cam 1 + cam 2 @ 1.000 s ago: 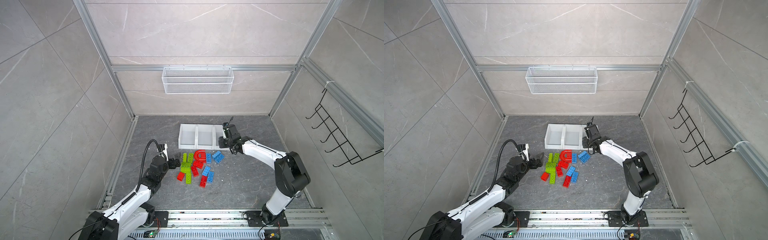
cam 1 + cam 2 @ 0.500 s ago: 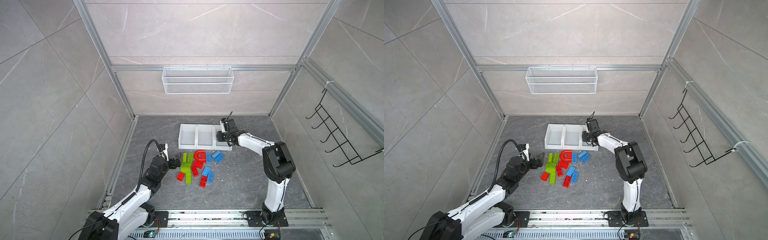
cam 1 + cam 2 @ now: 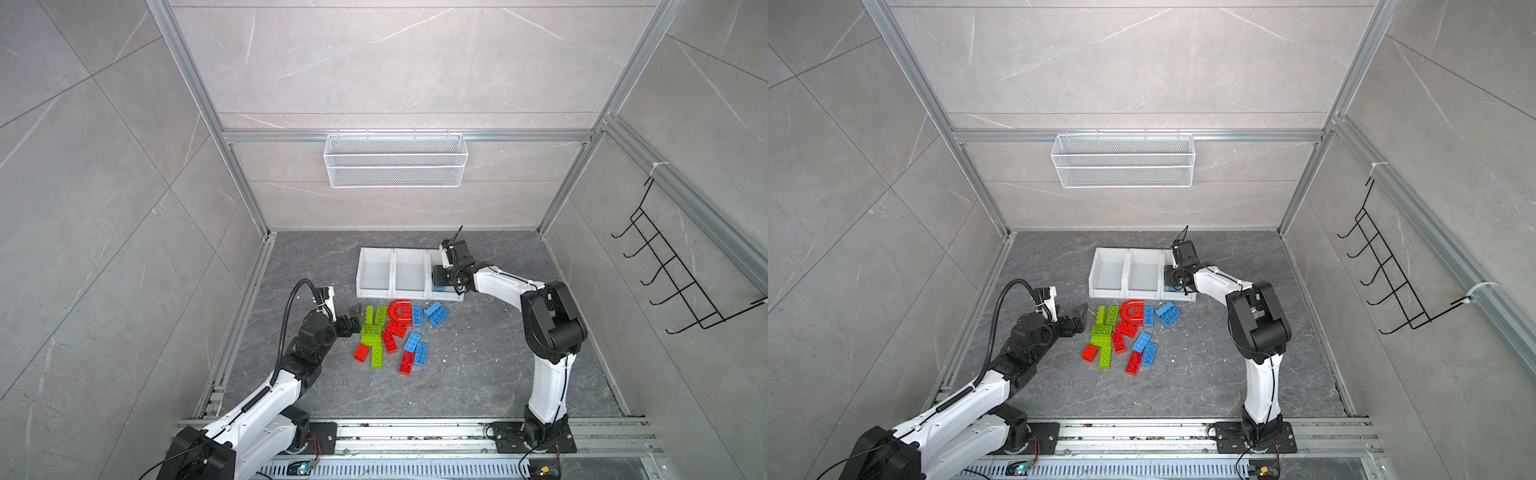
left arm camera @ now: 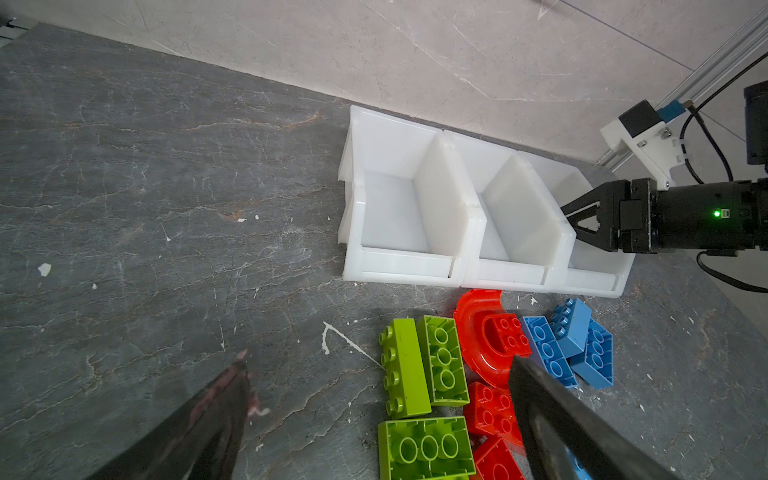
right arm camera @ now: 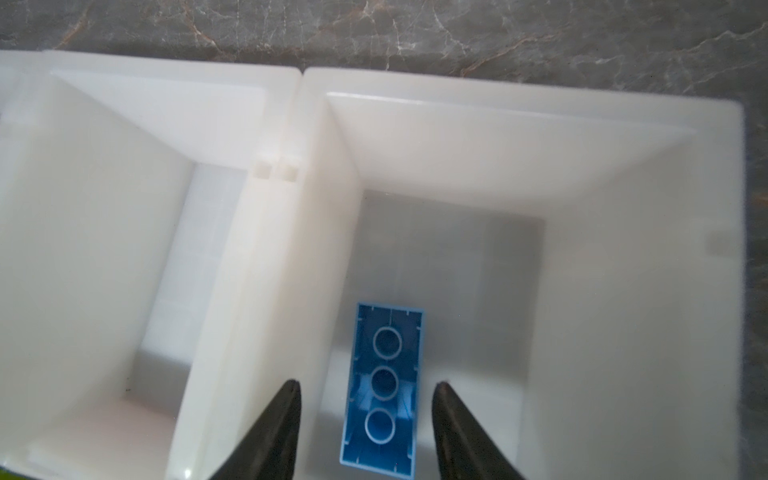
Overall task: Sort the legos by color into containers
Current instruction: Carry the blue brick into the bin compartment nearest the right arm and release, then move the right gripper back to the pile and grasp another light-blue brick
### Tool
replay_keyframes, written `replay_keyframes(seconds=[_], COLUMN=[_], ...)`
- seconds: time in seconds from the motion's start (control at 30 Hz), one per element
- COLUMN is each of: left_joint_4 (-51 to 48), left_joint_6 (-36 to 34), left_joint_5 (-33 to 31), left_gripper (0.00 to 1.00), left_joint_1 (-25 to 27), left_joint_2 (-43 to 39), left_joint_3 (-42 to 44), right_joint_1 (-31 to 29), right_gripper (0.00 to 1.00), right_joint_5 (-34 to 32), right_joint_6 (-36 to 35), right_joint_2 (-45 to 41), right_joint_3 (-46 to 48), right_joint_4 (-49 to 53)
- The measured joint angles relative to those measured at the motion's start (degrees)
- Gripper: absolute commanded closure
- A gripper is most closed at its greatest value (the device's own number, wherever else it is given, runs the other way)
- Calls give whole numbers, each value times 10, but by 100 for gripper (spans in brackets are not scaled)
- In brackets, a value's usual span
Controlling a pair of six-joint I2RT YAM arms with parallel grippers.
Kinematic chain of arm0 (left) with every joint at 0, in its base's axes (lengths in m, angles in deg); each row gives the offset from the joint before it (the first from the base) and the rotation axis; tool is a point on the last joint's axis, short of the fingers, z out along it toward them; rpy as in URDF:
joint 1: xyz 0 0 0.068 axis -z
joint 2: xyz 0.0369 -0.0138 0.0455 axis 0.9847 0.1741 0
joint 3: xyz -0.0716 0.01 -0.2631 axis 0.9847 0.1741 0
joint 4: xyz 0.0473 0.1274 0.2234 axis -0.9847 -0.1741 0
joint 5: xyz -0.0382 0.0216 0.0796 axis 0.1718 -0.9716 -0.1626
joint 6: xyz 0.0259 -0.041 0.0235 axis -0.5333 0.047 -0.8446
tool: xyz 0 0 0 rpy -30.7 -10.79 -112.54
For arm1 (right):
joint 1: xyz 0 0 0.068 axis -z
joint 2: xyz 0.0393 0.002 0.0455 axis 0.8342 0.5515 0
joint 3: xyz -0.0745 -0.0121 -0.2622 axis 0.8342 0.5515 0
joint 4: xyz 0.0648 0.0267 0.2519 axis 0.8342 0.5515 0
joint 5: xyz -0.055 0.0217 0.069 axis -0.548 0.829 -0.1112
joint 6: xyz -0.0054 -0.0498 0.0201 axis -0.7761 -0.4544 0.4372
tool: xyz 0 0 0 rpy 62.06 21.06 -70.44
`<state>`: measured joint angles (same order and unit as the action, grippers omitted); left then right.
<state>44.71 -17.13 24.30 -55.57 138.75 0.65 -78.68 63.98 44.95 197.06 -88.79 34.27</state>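
Top view: legos [image 3: 371, 331] lie just before the containers [image 3: 374, 293], nearer the tabletop's [image 3: 478, 361] far edge. Left wrist: my left pincer [image 4: 379, 359] gapes, empty. Right wrist: right pincer [image 5: 366, 385] parted, blue brick [image 5: 386, 345] loose in the right-end container. Light, rigid; I'd pinch its long sides.

Grey tiled walls [image 3: 395, 62], dark stone floor [image 3: 478, 374], white mesh basket [image 3: 395, 162], black rack [image 3: 681, 270].

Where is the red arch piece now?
In both top views the red arch lies just before the white bins, between green bricks and blue bricks.
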Motion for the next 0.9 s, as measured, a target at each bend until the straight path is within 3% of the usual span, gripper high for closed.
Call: replay_keyframes(seconds=[0.1,0.23,0.4,0.6,0.9], left_joint_4=[0,-4,-5,-5,-5], left_joint_6=[0,0,0,0,0], left_joint_5=[-1,-2,-1,-1,-3], left_gripper=[1,1,1,1,1], left_joint_1=[0,0,0,0,0], left_joint_2=[0,-2,-2,1,9], left_joint_3=[0,0,0,0,0], right_joint_1=[0,-14,-89,-212,-299], right_gripper=[44,43,42,44,44], right_joint_5=[2,-1,-13,-16,-54], right_joint_6=[0,17,55,125,199], right_joint_2=[-37,-164,-285,-297,-273], right_joint_3=[20,103,203,303,325], right_joint_4=[7,9,3,10,8])
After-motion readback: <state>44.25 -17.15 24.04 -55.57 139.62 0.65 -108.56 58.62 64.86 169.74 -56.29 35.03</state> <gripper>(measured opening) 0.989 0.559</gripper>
